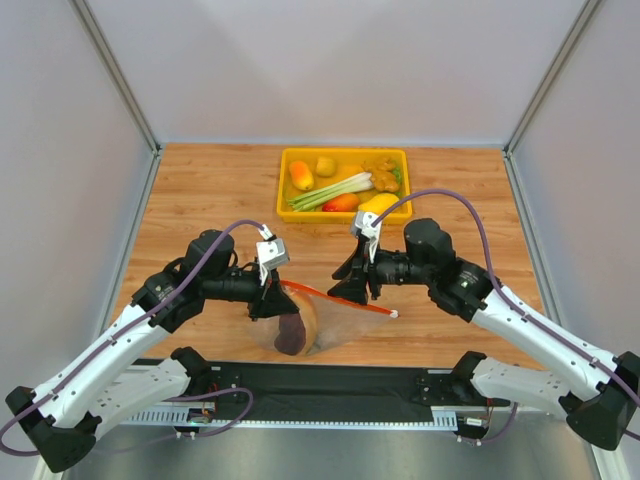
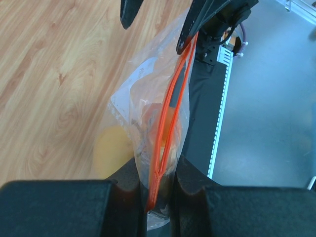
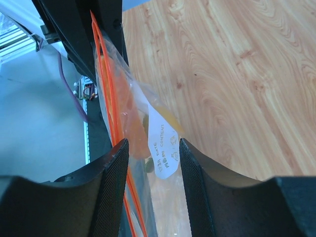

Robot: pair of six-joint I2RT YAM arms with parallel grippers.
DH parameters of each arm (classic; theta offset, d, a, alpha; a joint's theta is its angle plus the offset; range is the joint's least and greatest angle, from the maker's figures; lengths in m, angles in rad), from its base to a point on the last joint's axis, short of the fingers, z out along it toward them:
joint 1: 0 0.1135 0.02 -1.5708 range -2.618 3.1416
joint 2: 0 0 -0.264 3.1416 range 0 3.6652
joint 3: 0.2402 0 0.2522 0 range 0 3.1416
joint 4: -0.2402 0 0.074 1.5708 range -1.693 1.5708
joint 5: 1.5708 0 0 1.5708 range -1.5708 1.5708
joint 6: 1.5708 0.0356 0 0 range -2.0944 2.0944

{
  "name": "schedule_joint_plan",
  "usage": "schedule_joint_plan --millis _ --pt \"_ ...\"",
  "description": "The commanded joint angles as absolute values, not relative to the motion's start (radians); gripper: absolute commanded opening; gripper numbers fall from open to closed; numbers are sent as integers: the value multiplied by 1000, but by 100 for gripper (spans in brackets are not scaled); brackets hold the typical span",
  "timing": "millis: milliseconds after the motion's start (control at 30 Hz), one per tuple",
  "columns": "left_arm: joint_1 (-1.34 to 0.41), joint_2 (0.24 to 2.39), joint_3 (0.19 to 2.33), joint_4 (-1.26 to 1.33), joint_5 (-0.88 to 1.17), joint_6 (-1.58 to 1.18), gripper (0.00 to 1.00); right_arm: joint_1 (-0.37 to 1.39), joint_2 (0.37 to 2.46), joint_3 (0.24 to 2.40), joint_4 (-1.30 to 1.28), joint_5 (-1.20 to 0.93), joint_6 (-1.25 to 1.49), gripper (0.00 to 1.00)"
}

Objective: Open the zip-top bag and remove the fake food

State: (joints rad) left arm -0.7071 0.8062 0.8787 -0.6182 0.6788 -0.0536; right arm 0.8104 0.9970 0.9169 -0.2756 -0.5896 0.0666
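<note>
**A:** Wooden tabletop (image 1: pixel 200 200) inside white walls. How did the zip-top bag (image 1: pixel 335 320) look to handle?

**B:** Light, thin and crinkly. The slippery film would likely fold anywhere except along the red-orange zip strip (image 1: pixel 335 297), which seemed the only firm place to grip. The fake food (image 1: pixel 291 334), a large tan-orange piece and a maroon slice, sagged at the bottom and would probably swing.

**A:** Who had hold of it?

**B:** It was stretched between both arms. The left gripper (image 1: pixel 275 300) was pinched tight on the strip's left end. The right gripper (image 1: pixel 352 292) straddled the bag farther along, jaws partly apart and not clearly pressing. The white slider tab (image 1: pixel 395 314) stuck out past it.

**A:** Room to move?

**B:** Little nearer than the bag, where the black mat (image 1: pixel 330 385) ran along the table's edge. Wood showed on either side of the bag. The yellow bin (image 1: pixel 284 185) of other toys sat well beyond it.
</note>
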Motion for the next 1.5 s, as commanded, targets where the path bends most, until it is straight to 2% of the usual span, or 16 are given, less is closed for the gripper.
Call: schedule_joint_plan --millis 0,267,667,767,800,900,1000,1100,1267,1333,1400,1467 --pt "-712 793 900 -583 700 -34 0 819 983 902 -235 -615 87 47" --pt "-713 796 902 -587 680 -34 0 830 980 897 -241 -612 84 47" --pt "-716 792 902 -581 669 -37 0 867 1055 887 -219 -643 89 38" --pt "-716 792 900 -580 658 -37 0 885 1072 896 -222 -644 84 29" --pt "-718 790 902 -577 650 -38 0 893 1075 897 -222 -644 81 19" --pt "-718 785 902 -578 632 -41 0 896 1081 903 -222 -627 83 0" --pt "-718 778 903 -580 571 -51 2 897 1069 910 -241 -566 86 0" --pt "-718 772 905 -586 517 -58 12 896 1052 931 -279 -476 84 0" --pt "-718 769 908 -591 482 -63 20 896 1029 972 -337 -364 80 0" --pt "-718 769 908 -591 488 -61 18 896 1017 979 -353 -347 80 0" --pt "-718 764 904 -588 508 -57 9 896 1009 980 -357 -328 83 0" --pt "-718 761 902 -584 525 -55 4 896 1003 980 -359 -318 86 0"
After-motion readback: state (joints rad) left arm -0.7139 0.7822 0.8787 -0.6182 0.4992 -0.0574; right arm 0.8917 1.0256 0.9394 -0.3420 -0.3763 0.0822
